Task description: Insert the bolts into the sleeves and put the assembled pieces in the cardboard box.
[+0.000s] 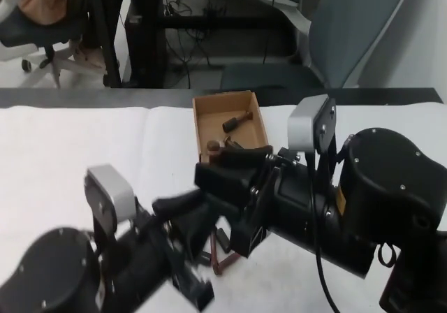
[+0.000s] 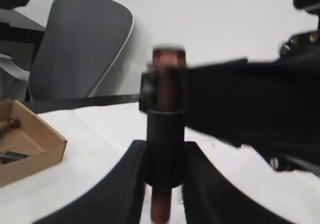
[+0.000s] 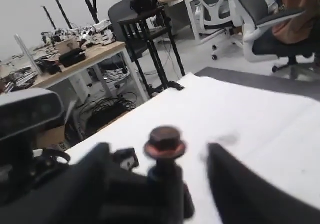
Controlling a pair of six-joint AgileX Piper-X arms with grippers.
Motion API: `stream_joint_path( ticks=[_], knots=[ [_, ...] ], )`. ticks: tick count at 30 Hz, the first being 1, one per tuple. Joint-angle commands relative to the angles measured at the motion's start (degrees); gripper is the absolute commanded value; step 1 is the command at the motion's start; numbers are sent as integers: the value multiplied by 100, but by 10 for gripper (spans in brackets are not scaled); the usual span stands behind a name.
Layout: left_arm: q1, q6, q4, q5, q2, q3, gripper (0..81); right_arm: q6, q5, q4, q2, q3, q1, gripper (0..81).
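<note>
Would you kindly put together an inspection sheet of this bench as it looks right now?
Surface: white cloth-covered bench, lying flat.
Job's things: copper-coloured bolt standing through a black cylindrical sleeve; open brown cardboard box holding two dark pieces; loose reddish parts on the cloth between the arms.
Clutter: nothing seen.
Grippers: left gripper shut on the sleeve; right gripper open around the bolt's head.
Cables: black cable along the right arm; floor cables under the far desk.
Surroundings: grey office chair behind the bench; wooden desks beyond.
</note>
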State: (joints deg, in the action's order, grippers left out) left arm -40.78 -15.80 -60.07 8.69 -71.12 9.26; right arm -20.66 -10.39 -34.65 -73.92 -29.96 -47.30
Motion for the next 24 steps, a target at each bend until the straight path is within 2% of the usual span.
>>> stream_joint_path(
  ticks=[1, 3, 8, 12, 14, 16, 19, 24],
  knots=[
    [264, 37, -238, 96, 6, 212, 18, -339, 345, 627, 137, -18, 28, 700],
    [563, 37, -165, 210, 6, 335, 18, -325, 507, 1201, 225, -18, 25, 696],
    [1479, 86, 1058, 594, -41, 1003, 18, -110, 672, 2462, 297, -119, 87, 573],
    [2046, 185, 2634, 1288, -590, 2139, 18, 528, 629, 4060, -42, -795, 330, 374],
    [2179, 218, 3205, 1371, -978, 2729, 18, 1034, 626, 4730, -330, -1230, 466, 370],
    [2196, 217, 3576, 1371, -1413, 3384, 18, 1444, 626, 5389, -678, -1749, 635, 396],
    [2196, 84, 4067, 1605, -2070, 4274, 18, 1899, 592, 6283, -1187, -2466, 834, 395],
    [2196, -4, 4775, 1669, -3158, 5562, 18, 2319, 171, 6748, -1942, -3231, 955, 395]
  ],
)
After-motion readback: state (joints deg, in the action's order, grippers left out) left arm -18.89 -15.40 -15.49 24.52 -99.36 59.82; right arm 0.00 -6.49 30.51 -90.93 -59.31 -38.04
